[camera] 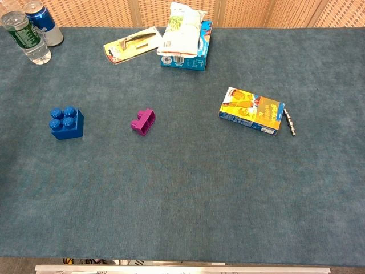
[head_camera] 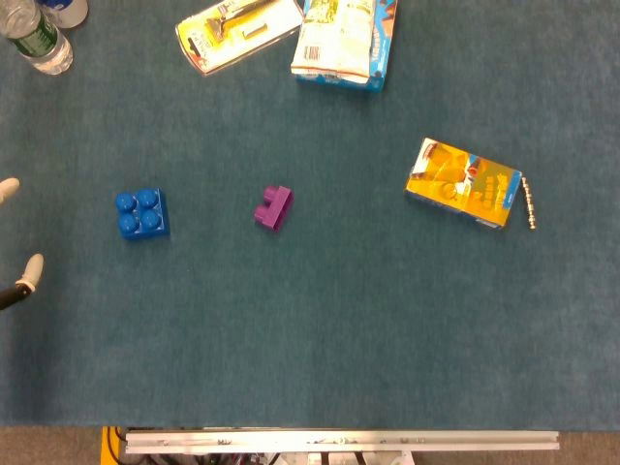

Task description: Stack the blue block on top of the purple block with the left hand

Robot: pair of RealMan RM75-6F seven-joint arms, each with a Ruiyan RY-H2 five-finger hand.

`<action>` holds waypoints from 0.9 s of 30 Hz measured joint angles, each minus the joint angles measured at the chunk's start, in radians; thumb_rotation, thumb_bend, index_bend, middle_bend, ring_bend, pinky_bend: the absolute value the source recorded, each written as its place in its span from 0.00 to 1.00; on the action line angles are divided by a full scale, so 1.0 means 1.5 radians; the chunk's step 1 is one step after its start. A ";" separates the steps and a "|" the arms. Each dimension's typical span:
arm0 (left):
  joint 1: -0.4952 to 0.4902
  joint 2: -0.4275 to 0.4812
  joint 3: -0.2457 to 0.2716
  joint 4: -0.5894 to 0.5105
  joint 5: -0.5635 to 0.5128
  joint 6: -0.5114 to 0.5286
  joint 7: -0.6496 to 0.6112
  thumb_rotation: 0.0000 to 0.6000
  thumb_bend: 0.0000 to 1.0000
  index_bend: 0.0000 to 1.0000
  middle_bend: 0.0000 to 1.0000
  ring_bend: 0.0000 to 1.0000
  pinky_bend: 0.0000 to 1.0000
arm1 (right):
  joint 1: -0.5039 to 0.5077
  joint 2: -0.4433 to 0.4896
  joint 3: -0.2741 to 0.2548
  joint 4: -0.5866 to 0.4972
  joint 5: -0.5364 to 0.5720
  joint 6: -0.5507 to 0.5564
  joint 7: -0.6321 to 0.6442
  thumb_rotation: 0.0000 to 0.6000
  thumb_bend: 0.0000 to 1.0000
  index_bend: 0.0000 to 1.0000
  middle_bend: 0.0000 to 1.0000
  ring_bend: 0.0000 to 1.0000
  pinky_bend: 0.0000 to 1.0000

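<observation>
The blue block (head_camera: 140,213) (camera: 66,123) sits studs-up on the teal table at the left. To its right, a small gap away, lies the purple block (head_camera: 273,207) (camera: 142,121), smaller and turned at an angle. Only in the head view does my left hand (head_camera: 23,276) show, at the left edge: two pale fingertips (head_camera: 8,189) spread apart, holding nothing, well left of the blue block. The rest of that hand is cut off by the frame. My right hand appears in neither view.
An orange-yellow box (head_camera: 462,184) with a small metal chain (head_camera: 529,201) beside it lies at the right. At the back are a blue-white snack box (head_camera: 344,39), a flat yellow package (head_camera: 237,31), a water bottle (camera: 25,37) and a can (camera: 45,23).
</observation>
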 measured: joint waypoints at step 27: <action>-0.094 0.053 0.020 0.003 -0.012 -0.203 -0.004 1.00 0.16 0.02 0.12 0.13 0.14 | 0.007 0.016 0.021 -0.012 -0.008 0.023 -0.011 1.00 0.28 0.51 0.52 0.44 0.47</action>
